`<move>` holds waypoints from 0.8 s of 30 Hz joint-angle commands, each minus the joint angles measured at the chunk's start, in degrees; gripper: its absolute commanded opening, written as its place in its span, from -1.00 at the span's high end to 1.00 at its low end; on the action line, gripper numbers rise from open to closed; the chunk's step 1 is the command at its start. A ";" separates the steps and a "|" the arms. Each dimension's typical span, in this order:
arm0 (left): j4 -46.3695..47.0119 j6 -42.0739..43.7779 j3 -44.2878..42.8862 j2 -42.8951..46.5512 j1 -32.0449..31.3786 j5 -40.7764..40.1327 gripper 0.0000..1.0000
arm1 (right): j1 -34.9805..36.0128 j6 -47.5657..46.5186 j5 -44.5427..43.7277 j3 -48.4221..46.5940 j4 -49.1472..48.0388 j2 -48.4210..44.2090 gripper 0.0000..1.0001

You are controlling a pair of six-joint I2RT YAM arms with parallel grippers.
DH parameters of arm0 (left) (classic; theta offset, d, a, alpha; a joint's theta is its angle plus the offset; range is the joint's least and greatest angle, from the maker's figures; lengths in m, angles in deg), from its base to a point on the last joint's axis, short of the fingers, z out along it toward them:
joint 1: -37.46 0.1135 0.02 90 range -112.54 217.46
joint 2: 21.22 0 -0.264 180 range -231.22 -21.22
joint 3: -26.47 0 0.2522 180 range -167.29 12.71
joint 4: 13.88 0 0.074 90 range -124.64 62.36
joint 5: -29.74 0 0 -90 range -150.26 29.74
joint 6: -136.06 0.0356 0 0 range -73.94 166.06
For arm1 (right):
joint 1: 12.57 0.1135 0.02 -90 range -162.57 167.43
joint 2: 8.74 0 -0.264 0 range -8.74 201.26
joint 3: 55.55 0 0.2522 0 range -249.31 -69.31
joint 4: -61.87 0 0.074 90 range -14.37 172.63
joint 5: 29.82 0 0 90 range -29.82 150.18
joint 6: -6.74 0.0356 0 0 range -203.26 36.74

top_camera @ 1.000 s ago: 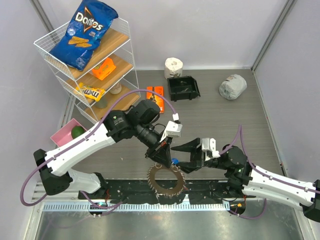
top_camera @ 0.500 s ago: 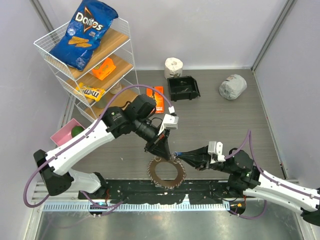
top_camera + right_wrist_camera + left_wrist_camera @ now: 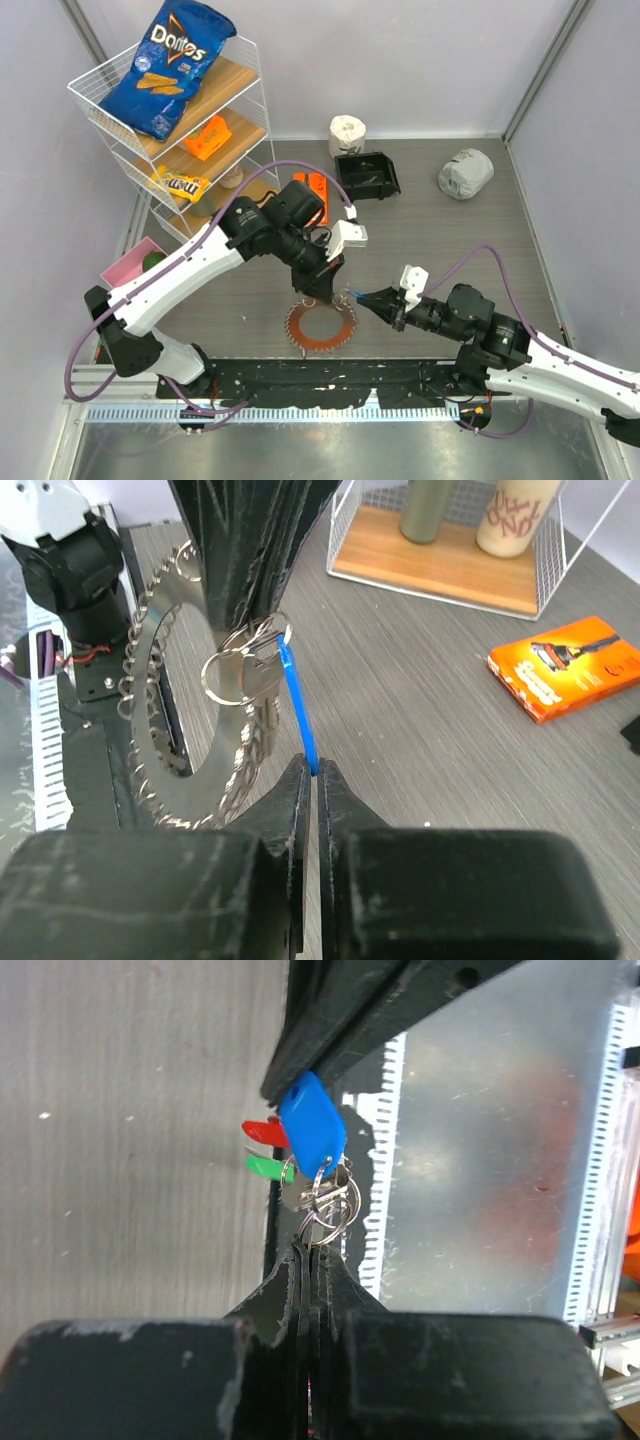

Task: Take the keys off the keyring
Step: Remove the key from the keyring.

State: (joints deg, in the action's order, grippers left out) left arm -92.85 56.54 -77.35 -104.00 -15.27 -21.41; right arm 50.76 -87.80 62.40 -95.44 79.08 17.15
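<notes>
Inspection finding: the keyring (image 3: 145,680) hangs, its broad face showing, from the left hand (image 3: 320,292), whose fingers are pressed together on the ring's top, where the small split rings (image 3: 325,1210) join it. The rest of the loop drops towards the tabletop (image 3: 450,230); whether its lower edge touches cannot be told. The keys (image 3: 347,296) cluster at that same top point, just beside the left fingertips and between the two hands. The right hand (image 3: 310,770) is clamped on the far end of the blue key (image 3: 312,1125), gripping it flat between both fingers. The deciding relation is that the blue key's long axis runs straight from the left fingertips to the right fingertips. One end is tethered at the split rings, the other is pinched by the right hand, and the two hands face each other nearly tip to tip. The right hand is therefore the one on the key, while the left serves as anchor. In my judgement, freeing this key calls for working its eye around the split ring's coil, not a plain pull along the axis. Count: one large keyring; at least two small split rings; three colour-headed keys, being one blue, one red key (image 3: 262,1131) and one green key (image 3: 265,1167); and one plain silver key (image 3: 262,680) seen against the rings. More may be hidden behind them.
</notes>
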 commanded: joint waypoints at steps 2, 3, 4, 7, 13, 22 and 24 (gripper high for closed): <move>-13.17 -1.16 -7.83 -3.78 0.08 -12.72 1.00 | -0.14 -1.35 -3.28 -7.61 5.34 2.41 0.90; -14.75 -0.99 -9.94 -5.27 0.08 -15.18 1.00 | -0.14 -1.35 -3.10 -8.66 5.87 2.50 0.90; -16.51 -1.16 -11.70 -6.33 0.08 -17.38 1.00 | -0.14 -0.83 -3.10 -9.02 6.83 2.59 0.90; -17.85 -1.95 -14.43 -8.27 -0.09 -23.98 1.00 | -0.14 0.05 -0.11 -10.60 8.33 2.06 0.90; -13.02 -2.75 -14.27 -6.52 -0.36 -32.79 1.00 | -0.14 2.69 8.31 -12.45 10.18 2.41 0.58; -2.12 4.45 -6.36 3.41 -3.60 -33.40 1.00 | -0.14 7.35 9.83 -7.37 2.47 -0.31 -0.30; -1.41 6.30 -5.22 4.99 -5.27 -34.54 1.00 | -0.05 6.74 9.12 -5.52 -1.40 -1.10 -0.41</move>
State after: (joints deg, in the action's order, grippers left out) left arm -99.36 57.53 -83.95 -103.76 -17.91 -53.70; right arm 50.58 -82.40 71.89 -103.55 87.10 18.17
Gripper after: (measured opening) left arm 0.030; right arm 0.663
